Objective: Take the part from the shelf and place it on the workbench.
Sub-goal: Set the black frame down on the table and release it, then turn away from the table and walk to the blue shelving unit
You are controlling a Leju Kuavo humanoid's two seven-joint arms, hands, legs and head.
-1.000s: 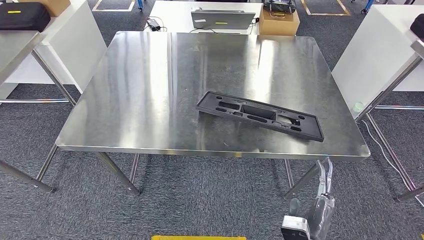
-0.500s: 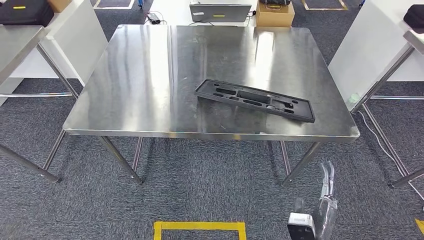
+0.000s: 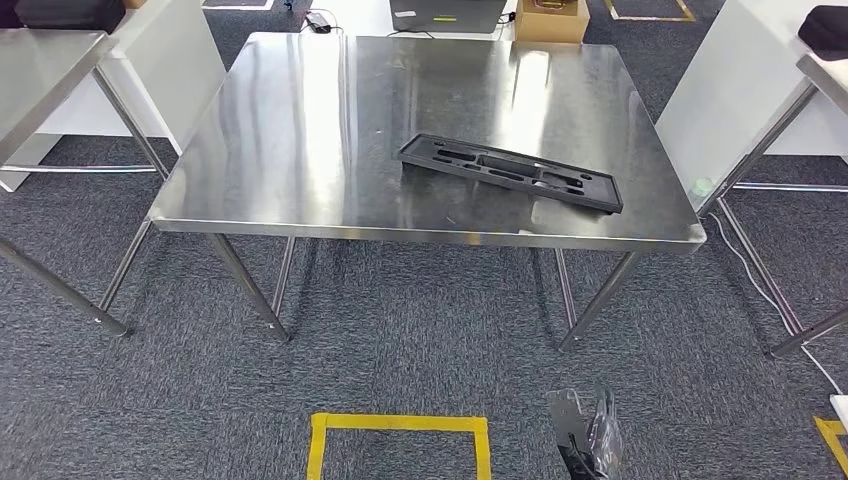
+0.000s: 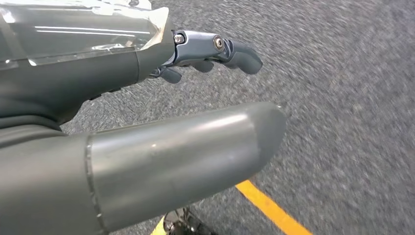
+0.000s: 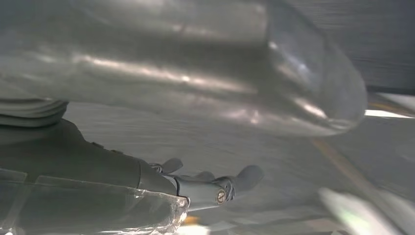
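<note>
left wrist view shows the left robot hand [image 4: 205, 63] spread and empty above grey carpet [image 4: 342, 98]; the right robot hand [image 5: 205, 183] likewise. the flat black moulded plastic part [image 3: 510, 172] lies on the steel tabletop [image 3: 300, 140], right of middle.

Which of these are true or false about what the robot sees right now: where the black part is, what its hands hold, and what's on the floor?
1. The black part lies flat on the steel workbench. True.
2. The left hand is holding the black part. False: it holds nothing and hangs over the carpet.
3. A yellow taped outline marks the carpet in front of the workbench. True.
4. The part lies on the floor under the workbench. False: it lies on the benchtop.
5. The right hand holds nothing. True.
</note>
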